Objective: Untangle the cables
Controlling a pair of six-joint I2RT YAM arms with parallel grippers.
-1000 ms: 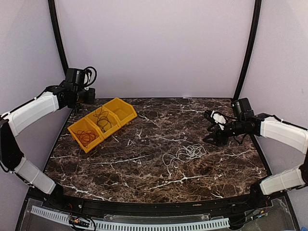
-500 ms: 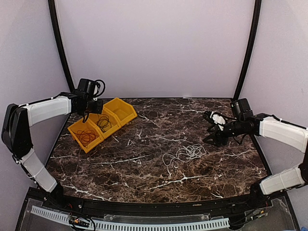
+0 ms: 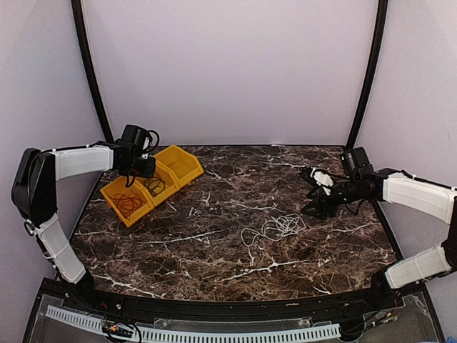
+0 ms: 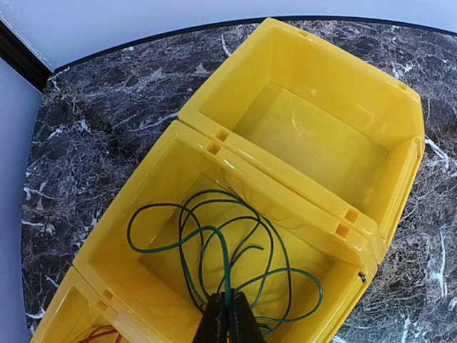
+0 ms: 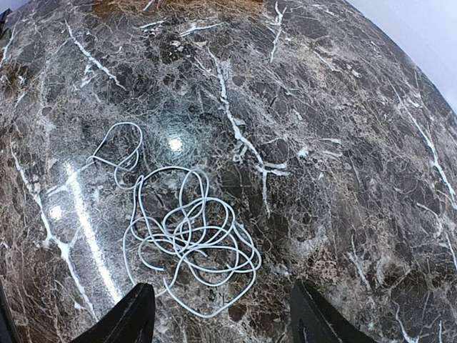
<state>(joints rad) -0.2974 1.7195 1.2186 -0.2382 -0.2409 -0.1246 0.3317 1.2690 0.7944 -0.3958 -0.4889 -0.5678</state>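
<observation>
Green cable pinched over the bins, white cable loose on the table.
Left gripper is clamped on the green cable in the middle yellow bin; right gripper hovers, fingers apart, above the white cable.

Left gripper is swinging in over the yellow plastic bins, thin green wire coil now under its tips.

A dark brown marble-patterned bench with white veins stands in front of plain pale lilac walls. Two black curved poles rise from its back corners. An overhead light glares off the polished surface.
</observation>
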